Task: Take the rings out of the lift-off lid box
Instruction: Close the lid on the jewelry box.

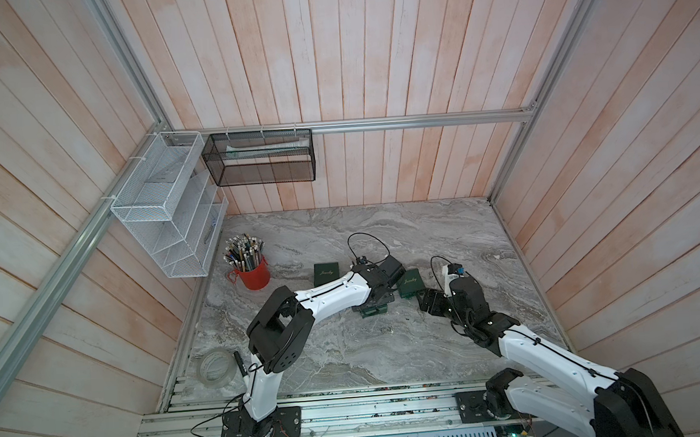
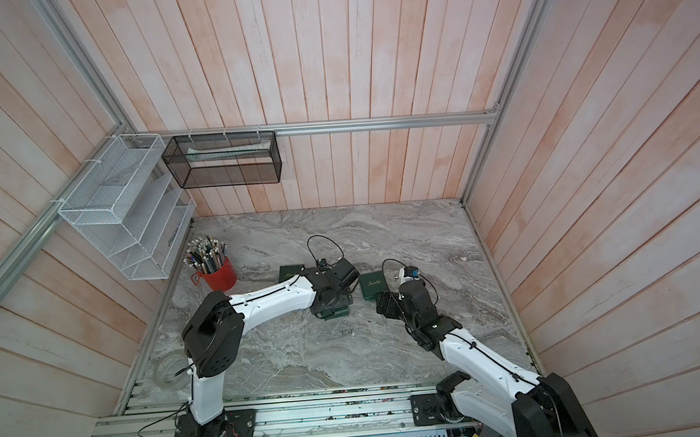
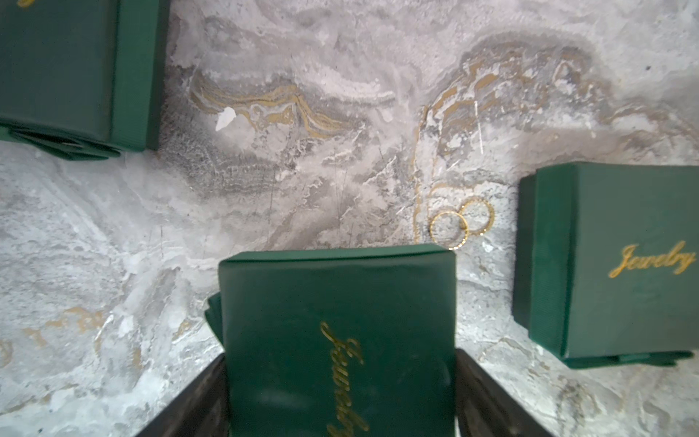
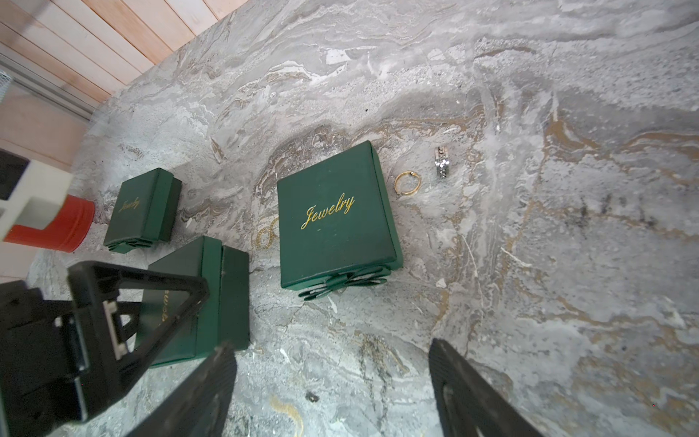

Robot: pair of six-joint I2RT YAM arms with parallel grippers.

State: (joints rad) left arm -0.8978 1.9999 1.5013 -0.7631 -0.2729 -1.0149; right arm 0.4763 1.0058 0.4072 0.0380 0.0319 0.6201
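Note:
Three green boxes lettered "Jewelry" sit on the marble table. My left gripper (image 3: 340, 397) is shut on the nearest box (image 3: 336, 321), one finger pressed to each side; in a top view it (image 1: 376, 305) covers this box. The lid is on. Two thin gold rings (image 3: 461, 223) lie on the table between this box and the middle box (image 3: 620, 261). Beyond the middle box (image 4: 336, 215) lie one more gold ring (image 4: 407, 182) and a glinting silver ring (image 4: 441, 162). My right gripper (image 4: 333, 386) hangs open over bare marble beside the middle box (image 1: 411, 283).
The third green box (image 1: 326, 274) stands further back. A red cup of pencils (image 1: 253, 271) is at the back left and a tape roll (image 1: 216, 367) at the front left. A white wire rack (image 1: 164, 206) and a black mesh basket (image 1: 259, 158) hang on the walls. A white scrap (image 3: 225, 117) lies on the marble.

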